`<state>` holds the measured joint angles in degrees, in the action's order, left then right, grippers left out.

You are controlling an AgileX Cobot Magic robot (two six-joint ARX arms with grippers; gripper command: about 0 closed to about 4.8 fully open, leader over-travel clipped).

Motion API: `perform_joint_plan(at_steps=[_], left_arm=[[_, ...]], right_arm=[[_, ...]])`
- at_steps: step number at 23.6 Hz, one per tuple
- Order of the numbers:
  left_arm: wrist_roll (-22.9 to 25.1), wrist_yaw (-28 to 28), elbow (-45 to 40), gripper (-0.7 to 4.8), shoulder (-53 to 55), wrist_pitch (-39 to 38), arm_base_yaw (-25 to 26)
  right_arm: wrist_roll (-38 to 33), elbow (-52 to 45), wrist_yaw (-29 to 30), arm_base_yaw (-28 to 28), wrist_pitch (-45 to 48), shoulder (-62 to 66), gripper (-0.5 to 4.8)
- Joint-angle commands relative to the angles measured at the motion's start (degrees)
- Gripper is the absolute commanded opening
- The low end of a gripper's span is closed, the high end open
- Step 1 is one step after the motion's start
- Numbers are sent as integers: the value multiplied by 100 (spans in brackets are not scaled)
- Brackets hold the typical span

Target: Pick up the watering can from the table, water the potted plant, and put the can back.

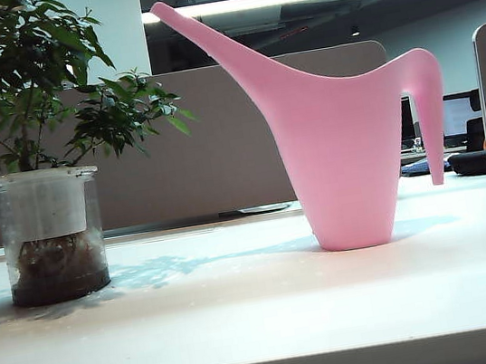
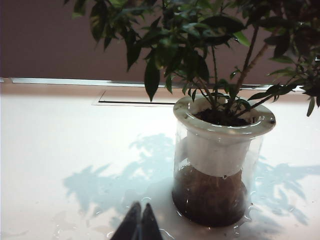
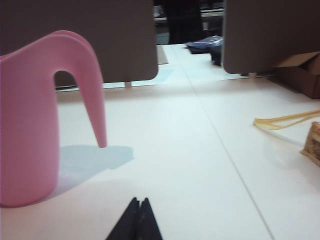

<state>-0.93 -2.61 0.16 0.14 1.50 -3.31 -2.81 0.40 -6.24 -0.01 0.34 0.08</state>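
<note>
Across the whole foreground we see the white worktop (image 1: 262, 307), its pale grey front edge cut off by the frame. On it, right of centre in the exterior view, the pink watering can (image 1: 345, 158) stands upright, its long axis vertical; the slender spout rises diagonally up and toward the potted plant (image 1: 38, 158), while the hook-shaped handle curls down on the far side, its tip hanging free above the surface. The plant stands well apart from the can, at the left, in a clear pot with a white liner and dark soil; its upper leaves run out of frame. We find no writing on can or pot.

Neither arm appears in the exterior view. The left claw (image 2: 139, 225) shows only its dark tips, pressed together and empty, low near the pot. The right claw (image 3: 136, 220) is likewise clenched on nothing, near the can's base and handle. A yellowish strap and a brown packet (image 3: 312, 142) at the right wrist view's edge are cut off and hard to identify.
</note>
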Motion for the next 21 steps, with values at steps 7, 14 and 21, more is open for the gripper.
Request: perform_joint_plan(at_steps=[7,14,21], left_arm=[[4,4,20,-5,2,72,2],[4,4,20,-5,2,74,2],[15,11,20,-5,2,177,2]], right_arm=[[-22,-33,28,-15,122,-13,-5],[-20,-33,640,-15,129,-13,-5],[-20,-33,638,-17,284,-13,-5]])
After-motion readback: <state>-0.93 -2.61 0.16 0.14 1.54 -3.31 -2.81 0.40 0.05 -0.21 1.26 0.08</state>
